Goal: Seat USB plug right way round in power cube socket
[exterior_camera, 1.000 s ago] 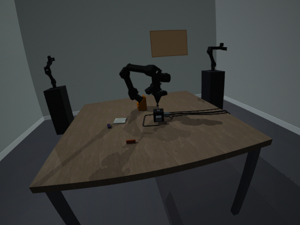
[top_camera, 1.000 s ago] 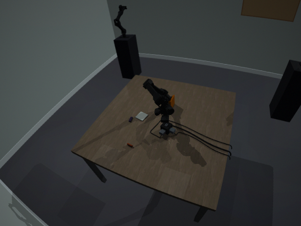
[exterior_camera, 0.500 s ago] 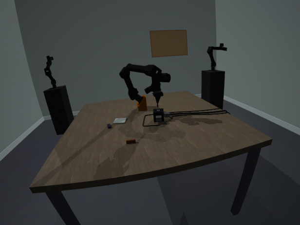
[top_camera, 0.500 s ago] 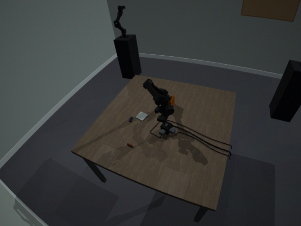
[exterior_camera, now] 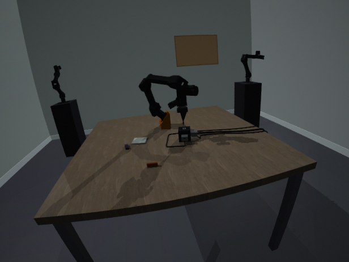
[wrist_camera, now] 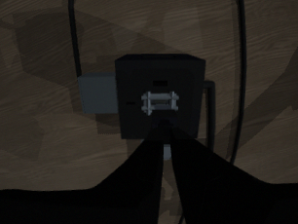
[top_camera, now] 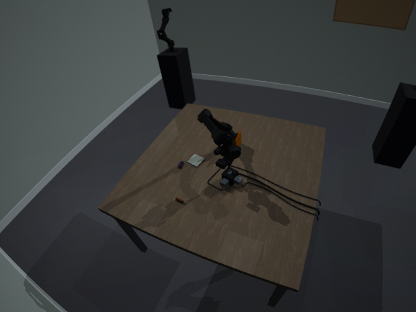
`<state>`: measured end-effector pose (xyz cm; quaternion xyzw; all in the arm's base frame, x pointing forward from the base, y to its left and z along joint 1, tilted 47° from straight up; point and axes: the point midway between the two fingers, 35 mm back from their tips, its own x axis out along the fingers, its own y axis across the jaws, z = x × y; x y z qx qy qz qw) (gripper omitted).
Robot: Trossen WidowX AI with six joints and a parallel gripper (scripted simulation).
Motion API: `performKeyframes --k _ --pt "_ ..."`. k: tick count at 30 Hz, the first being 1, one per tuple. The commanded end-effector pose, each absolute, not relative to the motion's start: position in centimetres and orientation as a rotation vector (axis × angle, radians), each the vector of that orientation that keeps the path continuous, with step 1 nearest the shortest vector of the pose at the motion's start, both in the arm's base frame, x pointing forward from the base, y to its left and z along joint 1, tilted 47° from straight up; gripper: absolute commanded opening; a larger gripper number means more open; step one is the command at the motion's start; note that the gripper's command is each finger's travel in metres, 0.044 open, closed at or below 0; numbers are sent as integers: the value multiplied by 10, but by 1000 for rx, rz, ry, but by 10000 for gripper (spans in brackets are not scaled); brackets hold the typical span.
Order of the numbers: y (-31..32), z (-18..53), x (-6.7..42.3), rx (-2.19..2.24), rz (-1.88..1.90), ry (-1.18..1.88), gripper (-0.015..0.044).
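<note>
Here, the jaws, clamped narrow on the USB plug (wrist_camera: 166,151), hover just above the power cube (wrist_camera: 160,95) mid-counter; a clean seating likely demands squaring the plug over the top socket (wrist_camera: 160,102) before pressing straight down.

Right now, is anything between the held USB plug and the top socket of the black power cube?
Nothing visible: the gripper holds the small grey USB plug just above the black power cube's bare metal-rimmed socket.
</note>
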<state>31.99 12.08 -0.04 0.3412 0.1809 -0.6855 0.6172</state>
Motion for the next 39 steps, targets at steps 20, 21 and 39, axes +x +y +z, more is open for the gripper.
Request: performKeyframes --k 20,21,39 --pt "120 -2 320 786 -1578 415 0" --pt "120 -3 320 786 -1578 415 0" --pt "118 -4 320 787 -1579 414 0"
